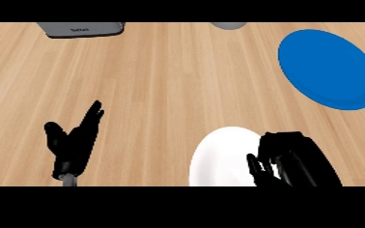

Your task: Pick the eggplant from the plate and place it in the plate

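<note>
A white plate (217, 159) lies at the lower middle of the wooden counter. My right hand (288, 162) hangs over its right side, fingers curled downward and thumb toward the plate. No eggplant shows anywhere; the curled hand hides it. A blue plate (321, 67) lies at the right edge, farther back, with nothing on it. At the lower left my left hand (71, 145) rests open, fingers pointing up, well away from both plates.
A grey appliance (82, 29) sits at the far left back edge. A grey round object (228, 25) peeks in at the back, left of the blue plate. Bare wooden counter (171, 82) spreads between the hands and the back.
</note>
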### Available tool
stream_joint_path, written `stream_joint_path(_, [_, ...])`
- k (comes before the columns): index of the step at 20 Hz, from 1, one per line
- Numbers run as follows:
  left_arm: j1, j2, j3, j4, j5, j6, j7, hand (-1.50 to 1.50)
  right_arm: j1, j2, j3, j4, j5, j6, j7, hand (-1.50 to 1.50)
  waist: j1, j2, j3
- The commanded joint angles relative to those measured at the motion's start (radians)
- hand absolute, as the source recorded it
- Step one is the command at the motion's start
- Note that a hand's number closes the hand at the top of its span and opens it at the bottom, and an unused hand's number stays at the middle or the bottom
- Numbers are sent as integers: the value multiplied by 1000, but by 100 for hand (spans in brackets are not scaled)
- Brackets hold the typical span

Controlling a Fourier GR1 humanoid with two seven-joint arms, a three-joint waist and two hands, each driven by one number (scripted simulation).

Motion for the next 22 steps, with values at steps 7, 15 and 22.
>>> stream_joint_path(7, [-33,-33,-16,62,-13,-17,11,0,279,7,-331,-175,-296,-191,-140,150,35,18,-7])
stream_joint_path(15, [-35,-45,-35,49,-65,4,31,0,77,19,-624,178,-622,-118,-312,150,61,21,-7])
stream_joint_path(22, [-36,-27,-18,57,-32,-71,8,0,-200,-39,-772,639,-602,-171,-495,150,82,26,-6])
